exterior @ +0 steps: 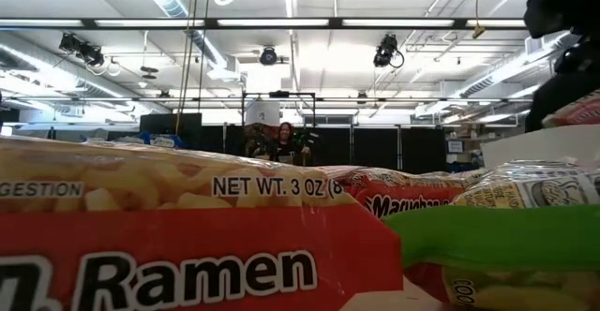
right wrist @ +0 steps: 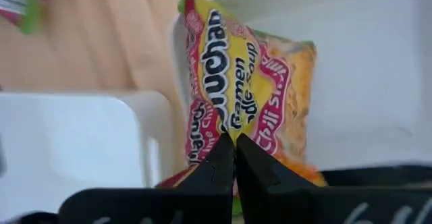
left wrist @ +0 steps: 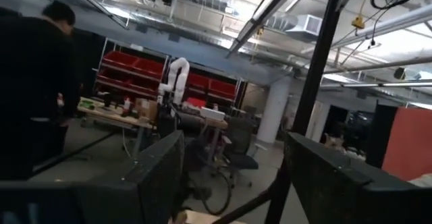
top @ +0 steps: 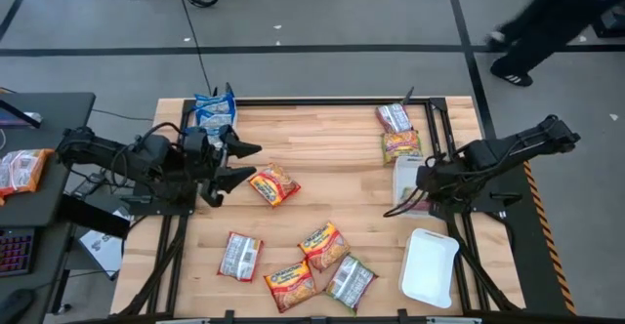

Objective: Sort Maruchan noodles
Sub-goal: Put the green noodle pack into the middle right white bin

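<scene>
Several Maruchan packets lie flat on the wooden table: a red-yellow one [top: 274, 183] mid-table, a group near the front edge [top: 323, 245], two at the far right [top: 398, 132] and blue ones [top: 215, 109] at the far left corner. My left gripper [top: 242, 162] hovers open and empty just left of the mid-table packet. My right gripper [right wrist: 235, 150] is shut on a yellow-red packet [right wrist: 236, 82] at the white tray [top: 407, 173] on the table's right; in the high view the arm mostly hides that packet. My right gripper pinches the yellow-red packet between its two fingertips at one edge [right wrist: 233, 126]. The packet stands out beyond the fingertips, edge-on and bent along its middle, in front of the white tray's floor [right wrist: 378, 69]. I cannot tell whether its far end rests on the tray.
A second white tray [top: 430, 265] lies at the near right corner. The black frame rails [top: 435, 129] run along the table's sides. In the low view, packets [exterior: 187, 255] fill the foreground. A person [top: 557, 21] walks on the floor beyond the far right corner.
</scene>
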